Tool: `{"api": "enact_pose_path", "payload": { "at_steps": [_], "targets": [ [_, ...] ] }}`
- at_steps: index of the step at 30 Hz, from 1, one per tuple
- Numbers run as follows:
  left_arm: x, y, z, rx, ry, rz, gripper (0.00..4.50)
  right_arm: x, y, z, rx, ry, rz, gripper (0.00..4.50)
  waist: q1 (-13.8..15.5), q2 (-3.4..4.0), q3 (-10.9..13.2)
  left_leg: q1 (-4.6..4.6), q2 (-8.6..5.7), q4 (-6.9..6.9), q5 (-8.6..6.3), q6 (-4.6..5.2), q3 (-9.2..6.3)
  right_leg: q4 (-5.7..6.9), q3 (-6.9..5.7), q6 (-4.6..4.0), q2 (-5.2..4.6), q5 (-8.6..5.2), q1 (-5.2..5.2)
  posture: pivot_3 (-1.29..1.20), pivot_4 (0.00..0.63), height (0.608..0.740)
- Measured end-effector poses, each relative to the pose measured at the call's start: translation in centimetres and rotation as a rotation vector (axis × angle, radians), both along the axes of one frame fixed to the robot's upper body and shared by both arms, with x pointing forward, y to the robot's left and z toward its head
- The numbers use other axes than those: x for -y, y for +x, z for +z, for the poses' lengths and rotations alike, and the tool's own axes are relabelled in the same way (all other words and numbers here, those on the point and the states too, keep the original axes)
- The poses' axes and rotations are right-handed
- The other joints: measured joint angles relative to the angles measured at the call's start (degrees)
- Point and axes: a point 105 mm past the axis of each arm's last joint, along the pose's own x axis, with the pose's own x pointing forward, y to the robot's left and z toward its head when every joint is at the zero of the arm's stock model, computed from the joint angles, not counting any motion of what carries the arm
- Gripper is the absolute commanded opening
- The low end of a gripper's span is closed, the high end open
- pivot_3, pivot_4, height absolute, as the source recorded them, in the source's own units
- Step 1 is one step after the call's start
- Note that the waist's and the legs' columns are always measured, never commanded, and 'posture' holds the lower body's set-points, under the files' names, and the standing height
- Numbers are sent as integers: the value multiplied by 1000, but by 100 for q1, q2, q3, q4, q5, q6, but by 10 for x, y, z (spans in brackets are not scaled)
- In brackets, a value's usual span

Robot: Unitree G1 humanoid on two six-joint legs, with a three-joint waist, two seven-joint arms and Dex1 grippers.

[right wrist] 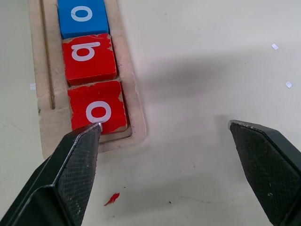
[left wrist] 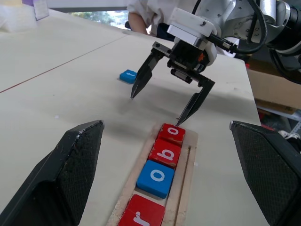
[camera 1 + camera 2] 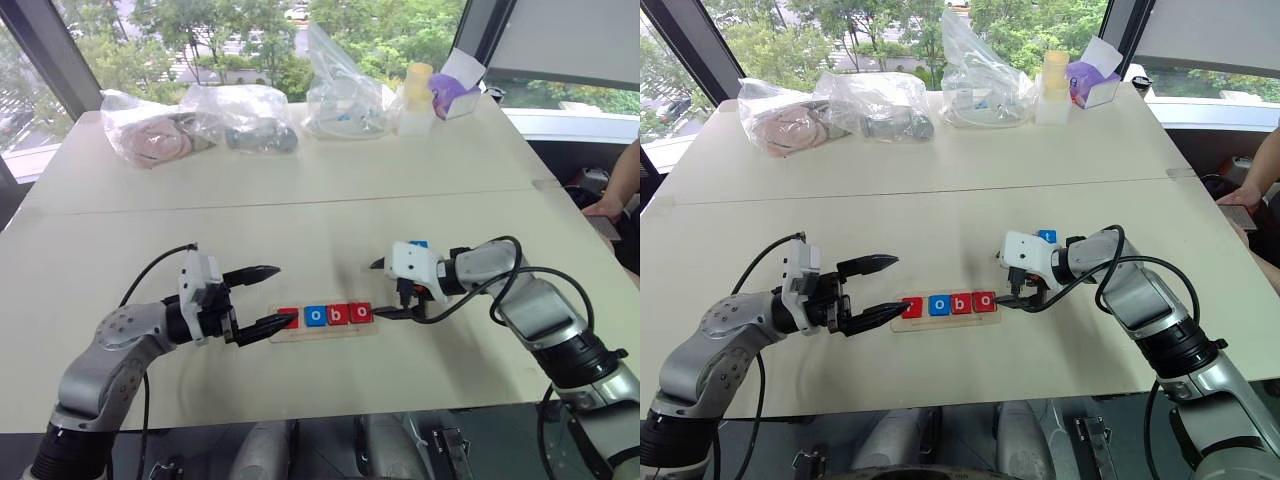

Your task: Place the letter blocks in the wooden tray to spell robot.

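Note:
The wooden tray [image 3: 330,331] lies mid-table and holds a red r block [image 2: 141,215], a blue o block [image 3: 315,316], a red b block [image 3: 339,315] and a red o block [image 3: 361,313] in a row. The red o block is at its right end. A blue t block [image 3: 419,244] lies flat on the table behind my right gripper. My left gripper [image 3: 285,293] is open at the tray's left end, its near finger over the r block. My right gripper [image 3: 376,290] is open at the tray's right end, with one fingertip [image 2: 181,121] at the red o block's edge.
Plastic bags [image 3: 200,120] with items, a larger clear bag [image 3: 340,90], a yellow-capped bottle [image 3: 416,98] and a purple box [image 3: 455,95] line the table's far side. A person's arm [image 3: 622,180] shows at the right edge. A small red chip [image 1: 112,198] lies by the tray.

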Motion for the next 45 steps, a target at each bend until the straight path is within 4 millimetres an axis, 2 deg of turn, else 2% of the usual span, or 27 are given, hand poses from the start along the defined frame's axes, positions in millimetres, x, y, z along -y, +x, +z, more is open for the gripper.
{"api": "enact_pose_path", "payload": {
  "at_steps": [29, 34, 45],
  "targets": [
    [0, 0, 0, 0, 0, 1, 4500, 1, -4, 1, -60, 29, -20, 4462, 0, 0, 0, 0, 0, 0, 0, 0, 0, 0, 0, 0, 0, 0, 0, 0, 150, 740],
    [0, 0, 0, 0, 0, 1, 4500, 4, -3, 7, -48, 35, -29, 4462, 4, 0, 0, 0, 0, 0, 0, 0, 0, 0, 0, 0, 0, 0, 0, 0, 150, 740],
    [0, 0, 1, 1, 0, 1, 4500, 7, -2, 5, -34, 24, -35, 4462, 3, 0, 0, 0, 0, 0, 0, 0, 1, 0, 0, 0, 0, 0, 0, 0, 150, 740]
  ]
}}
